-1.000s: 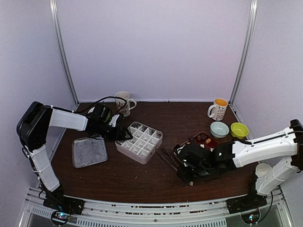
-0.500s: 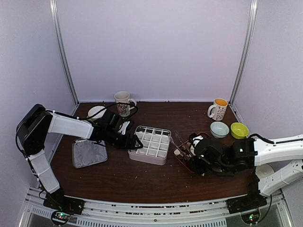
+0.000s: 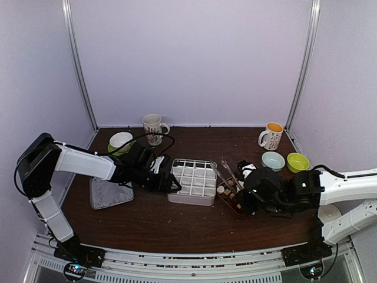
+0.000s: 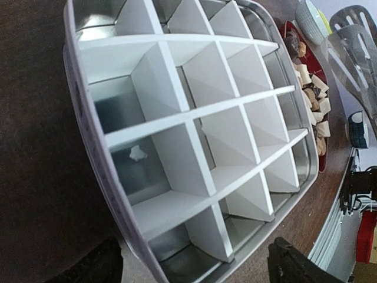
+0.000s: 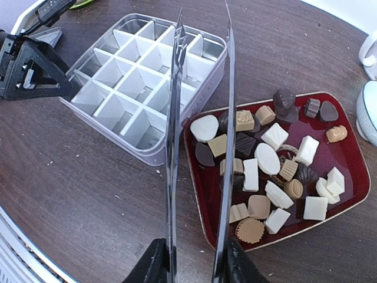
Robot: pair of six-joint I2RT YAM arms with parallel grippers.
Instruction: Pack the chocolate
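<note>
Tongs [image 5: 174, 118] sit clamped in my right gripper [image 5: 194, 265], blades parted with nothing between them, pointing to twelve o'clock in the right wrist view; one blade crosses the tin [image 5: 150, 154], the other the left edge of the red tray [image 5: 343, 154]; the chocolate [image 5: 268, 159] all lies heaped in that tray, just beside the tin at its three o'clock in the overhead view; my left gripper [image 4: 197, 262] stands spread wide at the tin's nine o'clock side, and I cannot tell whether it is pressing the wall; every compartment I can see is empty apart from one small white fleck; so I judge the packing not yet begun, with every piece left to lift across and the tin left to fill.
</note>
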